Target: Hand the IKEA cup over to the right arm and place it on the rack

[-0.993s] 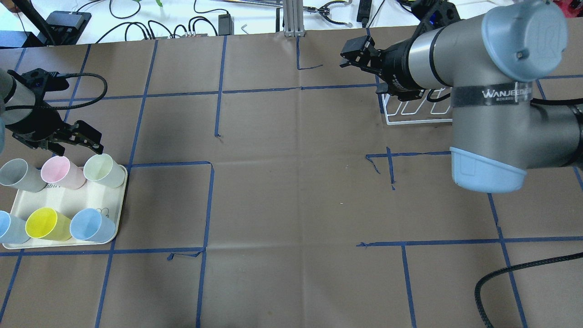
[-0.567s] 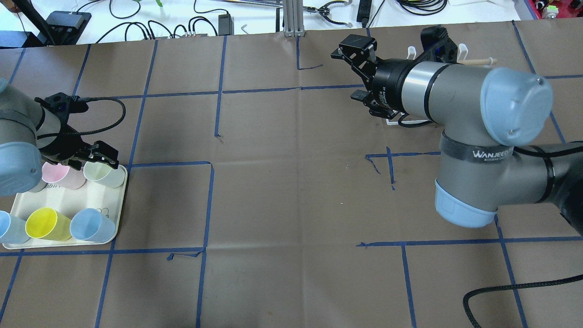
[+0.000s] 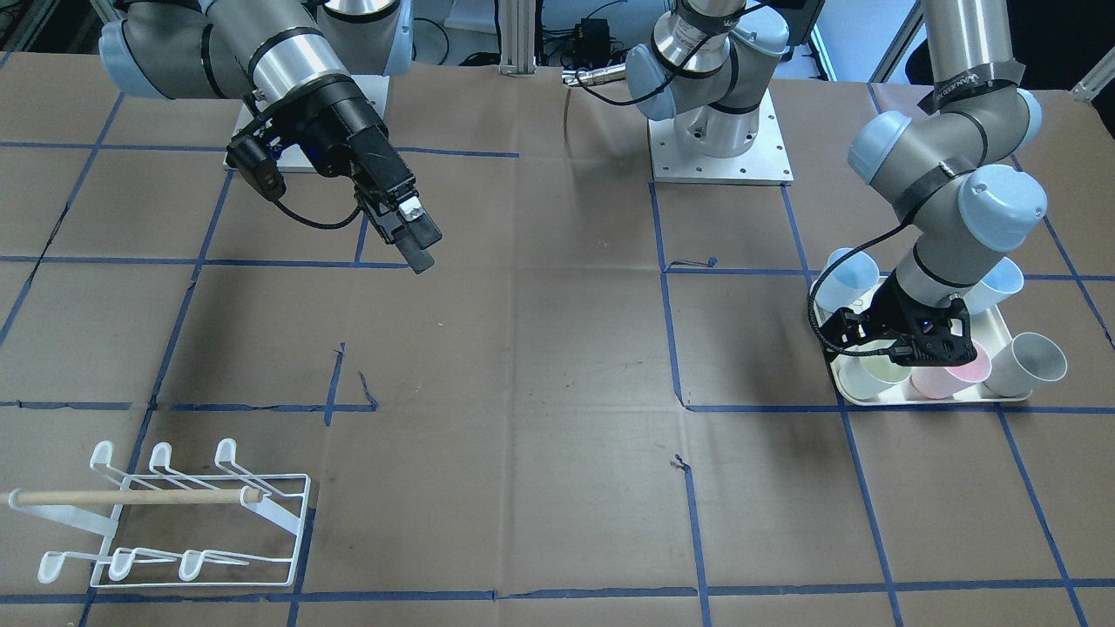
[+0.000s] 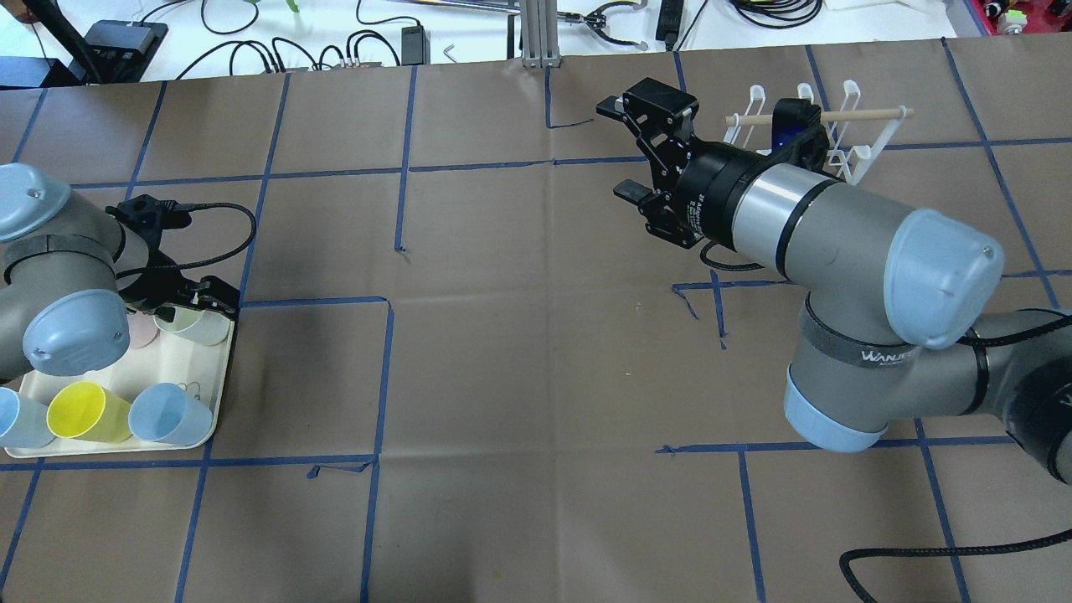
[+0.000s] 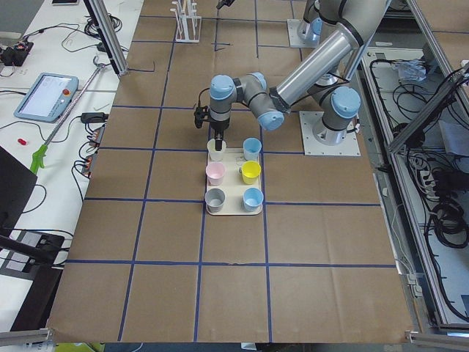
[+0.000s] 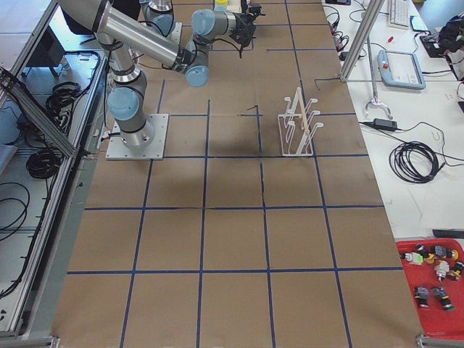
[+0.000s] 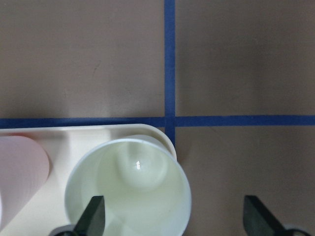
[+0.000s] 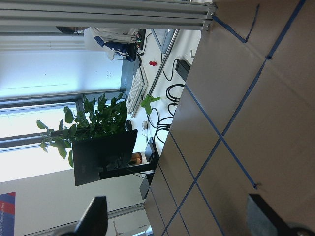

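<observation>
A pale green cup (image 7: 133, 191) stands upright at the far right corner of the cream tray (image 4: 126, 448), next to a pink cup (image 3: 945, 376). My left gripper (image 4: 205, 300) is open and low over the green cup. In the left wrist view one finger (image 7: 93, 216) is inside its rim and the other (image 7: 258, 216) is outside it. My right gripper (image 4: 624, 151) is open and empty, held in the air above the table left of the white wire rack (image 4: 837, 126). The rack also shows in the front view (image 3: 174, 522) with bare prongs.
The tray also holds a yellow cup (image 4: 84, 410), a blue cup (image 4: 163, 414), another blue cup (image 4: 17, 419) and a grey cup (image 3: 1032, 361). Brown paper with blue tape lines covers the table (image 4: 536, 377). Cables and tools lie beyond its far edge.
My left gripper has moved straight down onto the pale green cup. My right arm has swung, bringing its gripper left and nearer and uncovering the rack.
</observation>
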Motion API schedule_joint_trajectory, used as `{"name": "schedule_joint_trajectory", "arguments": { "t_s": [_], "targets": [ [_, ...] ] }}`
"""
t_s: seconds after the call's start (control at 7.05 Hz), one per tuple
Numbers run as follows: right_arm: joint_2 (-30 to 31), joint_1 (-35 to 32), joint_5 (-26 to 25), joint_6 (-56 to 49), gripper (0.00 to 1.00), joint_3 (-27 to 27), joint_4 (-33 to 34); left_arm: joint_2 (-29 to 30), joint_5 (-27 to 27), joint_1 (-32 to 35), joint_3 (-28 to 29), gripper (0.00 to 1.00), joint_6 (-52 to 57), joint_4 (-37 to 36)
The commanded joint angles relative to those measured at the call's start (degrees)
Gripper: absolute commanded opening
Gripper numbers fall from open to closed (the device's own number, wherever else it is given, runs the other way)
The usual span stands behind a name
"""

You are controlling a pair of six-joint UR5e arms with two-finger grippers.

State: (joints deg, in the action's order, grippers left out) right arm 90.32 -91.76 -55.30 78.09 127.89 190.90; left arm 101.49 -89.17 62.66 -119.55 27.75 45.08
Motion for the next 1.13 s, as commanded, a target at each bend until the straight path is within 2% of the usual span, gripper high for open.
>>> {"name": "schedule_joint_trajectory", "arguments": {
  "t_s": [0.0,0.14,0.28,0.57,0.71,0.99],
  "targets": [
    [-4.42,0.0,0.19,3.47,0.99,0.34,12.66,-0.67,-0.22,0.01,-0.07,0.99,0.02,-0.43],
    [-7.06,0.0,0.19,3.91,0.99,0.08,20.74,-0.94,-0.48,0.01,0.28,0.78,0.02,-0.08],
    [-7.96,0.09,0.11,6.96,1.0,0.07,23.7,-0.94,-0.48,0.01,0.29,0.48,0.02,0.27],
    [-7.88,0.0,0.11,8.22,1.0,-0.01,23.73,-1.12,-0.22,0.09,0.37,0.08,0.02,0.8],
    [-7.97,0.0,0.11,8.22,1.0,-0.1,23.73,-1.12,0.04,0.09,0.37,0.0,0.02,1.06],
    [-7.7,0.0,-0.59,8.22,1.0,-0.19,23.38,-2.16,0.22,0.18,1.86,0.0,-0.07,1.41]
  ]
}}
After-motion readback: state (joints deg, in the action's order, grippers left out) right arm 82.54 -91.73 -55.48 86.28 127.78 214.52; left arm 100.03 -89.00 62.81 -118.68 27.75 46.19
